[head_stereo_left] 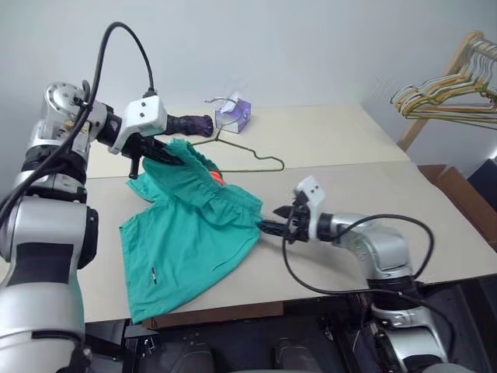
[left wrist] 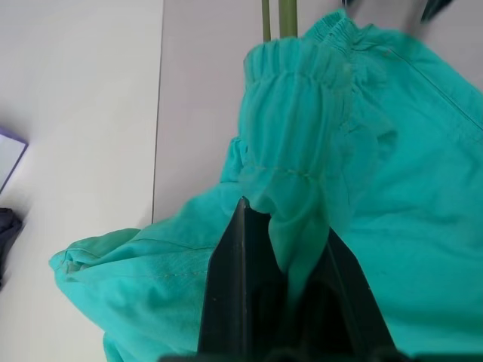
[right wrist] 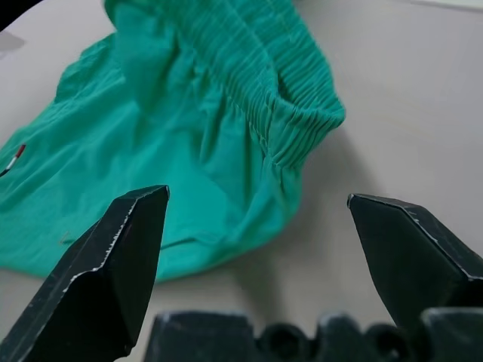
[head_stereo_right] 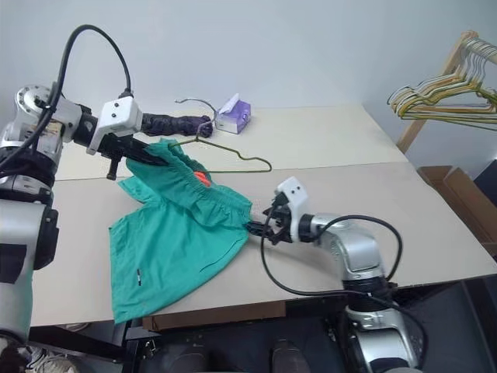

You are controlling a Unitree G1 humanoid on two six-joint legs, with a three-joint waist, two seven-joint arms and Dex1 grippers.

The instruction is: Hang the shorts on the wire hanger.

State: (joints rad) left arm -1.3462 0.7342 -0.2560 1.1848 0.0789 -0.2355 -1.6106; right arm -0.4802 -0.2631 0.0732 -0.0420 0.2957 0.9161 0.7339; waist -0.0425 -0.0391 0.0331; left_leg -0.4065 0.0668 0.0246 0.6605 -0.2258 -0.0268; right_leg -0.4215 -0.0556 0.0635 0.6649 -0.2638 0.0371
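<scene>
The teal-green shorts (head_stereo_left: 194, 233) lie spread on the beige table (head_stereo_left: 373, 194), with one end of the gathered waistband lifted. My left gripper (head_stereo_left: 175, 158) is shut on that raised waistband; the left wrist view shows the fabric (left wrist: 302, 151) pinched between its black fingers (left wrist: 241, 286). An orange tag (head_stereo_left: 217, 177) shows inside the waist. My right gripper (head_stereo_left: 268, 228) is low over the table, open, just short of the waistband's other end (right wrist: 287, 113), with nothing between its fingers. The wire hanger (head_stereo_left: 256, 155) is tilted up off the table, partly hidden inside the shorts' waist.
A purple tissue box (head_stereo_left: 233, 113) and a dark purple cloth (head_stereo_left: 190, 123) sit at the table's far side. A wooden rack with a bunch of hangers (head_stereo_left: 450, 93) stands at the far right, with a cardboard box (head_stereo_left: 466, 194) below it.
</scene>
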